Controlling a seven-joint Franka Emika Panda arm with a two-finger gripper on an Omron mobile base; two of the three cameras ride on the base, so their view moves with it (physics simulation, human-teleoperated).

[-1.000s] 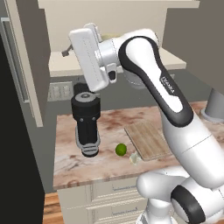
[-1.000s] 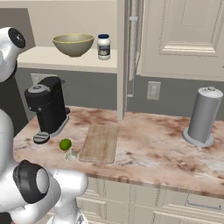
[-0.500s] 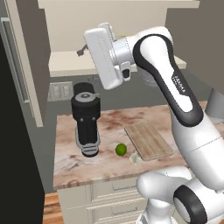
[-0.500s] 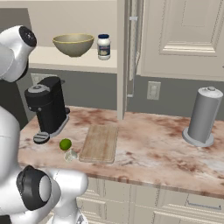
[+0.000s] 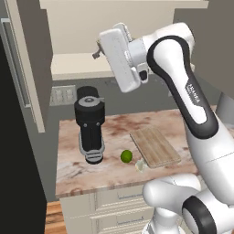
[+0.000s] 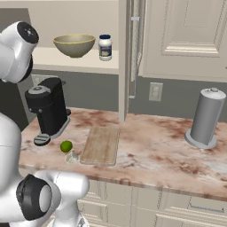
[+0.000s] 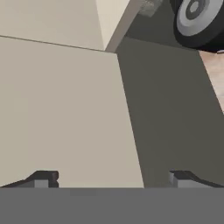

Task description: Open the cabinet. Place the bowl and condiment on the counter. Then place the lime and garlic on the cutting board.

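The cabinet [image 6: 84, 17] stands open, one door [image 6: 126, 57] swung out edge-on. On its shelf sit the olive-yellow bowl [image 6: 74, 44] and, to its right, the white condiment [image 6: 105, 47] jar with a blue lid. Below, on the marble counter [image 6: 155, 146], the lime [image 6: 66, 146] and the garlic [image 6: 72, 156] lie just left of the cutting board [image 6: 101, 145]. They show again as lime [image 5: 126, 156], garlic [image 5: 140, 166] and cutting board [image 5: 154, 146]. My gripper [image 5: 98, 51] is raised at shelf height, pointing to the left. It is open [image 7: 113, 179], nothing between its fingertips [image 7: 43, 178].
A black coffee machine [image 6: 46, 111] stands on the counter's left end, under the shelf. A grey paper-towel holder [image 6: 205, 117] stands at the right. A closed cream cabinet door [image 6: 186, 40] hangs right of the open one. Another open door [image 5: 25, 68] juts out at left.
My hand has swung to the right at shelf height, and the arm's elbow has come further into the right base view. The things on the shelf and counter have not moved.
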